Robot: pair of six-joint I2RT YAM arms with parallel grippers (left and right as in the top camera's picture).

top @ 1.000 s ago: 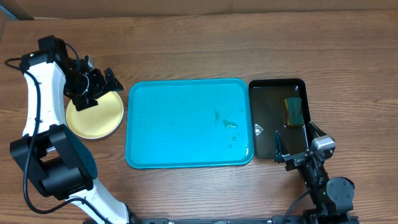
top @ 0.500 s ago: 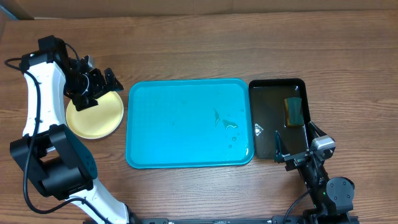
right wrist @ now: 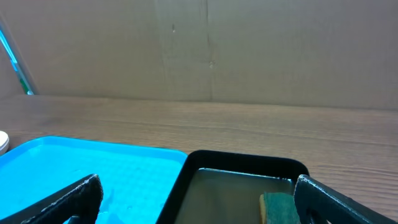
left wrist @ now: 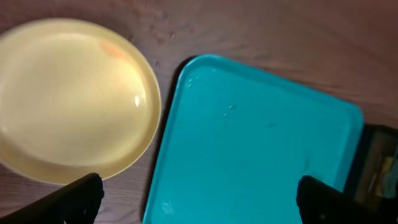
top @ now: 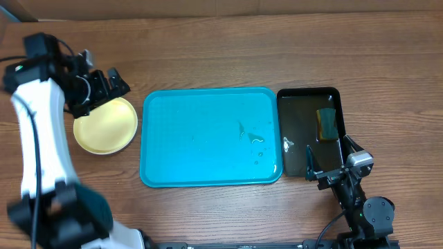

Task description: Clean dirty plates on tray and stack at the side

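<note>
One yellow plate (top: 104, 128) lies on the table (top: 208, 48), below your left fingers (left wrist: 78, 198), which hang spread wide and empty over its far rim. Just right of it sits the tray (top: 208, 138). Your right fingers (right wrist: 68, 196) gape equally, holding nothing, over the black tray's (top: 297, 131) near edge.

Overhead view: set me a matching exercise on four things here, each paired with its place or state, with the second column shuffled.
Things:
1. pale yellow plate
2. turquoise tray
3. sponge
4. right gripper

Places or states:
A. lies in the black tray
B. on the table, left of the turquoise tray
C. open, at the near end of the black tray
D. mid-table, no plates on it

Pairs: 1-B, 2-D, 3-A, 4-C.
</note>
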